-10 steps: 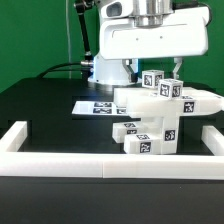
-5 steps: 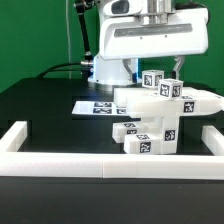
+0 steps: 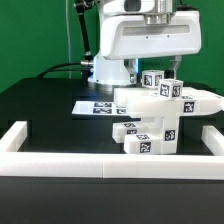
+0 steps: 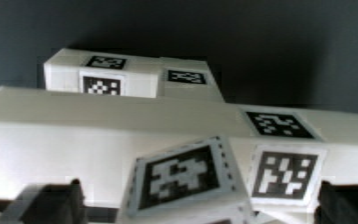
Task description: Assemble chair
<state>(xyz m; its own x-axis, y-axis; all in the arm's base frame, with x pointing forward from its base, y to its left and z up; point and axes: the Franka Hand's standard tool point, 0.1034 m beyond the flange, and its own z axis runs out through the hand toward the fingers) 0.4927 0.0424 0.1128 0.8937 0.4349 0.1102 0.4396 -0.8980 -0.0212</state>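
The hand [image 4: 144, 205] hangs directly above the chair [image 3: 158, 118], jaws spread wide and gripping nothing; in the wrist view only the 2 dark fingertips [image 4: 43, 200] show at the frame's edge, with tagged white blocks between and beyond them. In the exterior view the fingers themselves show just below the white arm housing [image 3: 150, 35], which has turned over the last second, while the hand stays at the same height above the chair.

The chair stands on the black desk [image 3: 45, 110], toward the exterior view's right, inside the white rail [image 3: 55, 160] that borders the work area. It is a stack of blocky parts: a seat slab lying across, 2 short tagged posts rising from its top, and more tagged blocks under it resting on the desk. None of these parts has shifted over the last second. Just behind it, toward the exterior view's left, lies the marker board [image 3: 98, 106].

My reading: the open hand is hovering in place over the chair. How much of the chair is left to add cannot be told from here.
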